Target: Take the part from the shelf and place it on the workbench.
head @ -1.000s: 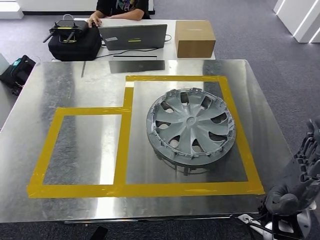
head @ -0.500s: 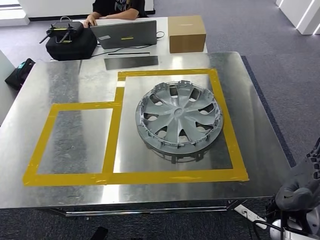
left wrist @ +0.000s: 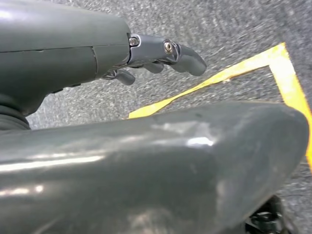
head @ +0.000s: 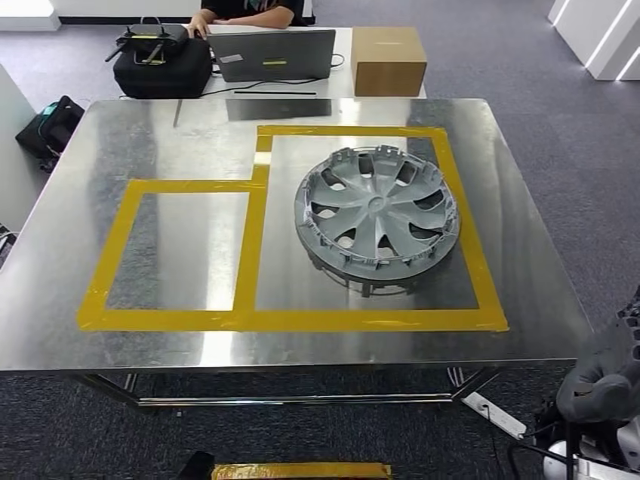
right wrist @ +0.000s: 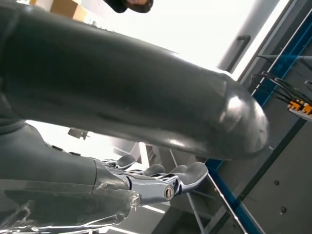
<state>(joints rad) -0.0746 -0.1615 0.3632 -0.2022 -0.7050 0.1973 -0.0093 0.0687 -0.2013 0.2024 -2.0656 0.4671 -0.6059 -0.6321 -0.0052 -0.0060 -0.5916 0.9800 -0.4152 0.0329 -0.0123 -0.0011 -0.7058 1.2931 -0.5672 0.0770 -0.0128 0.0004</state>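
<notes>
The grey plastic spoked wheel cover lies flat on the shiny metal tabletop, inside the larger yellow-taped rectangle. Placement looks done. Both the left hand and right hand are empty, fingers loosely spread; stepping clear seems next.

laptop, cardboard box and black bag on the far desk

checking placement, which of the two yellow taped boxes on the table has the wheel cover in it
The larger taped box, on the right and reaching further back, holds the wheel cover. The smaller left box frames only bare metal.
</notes>
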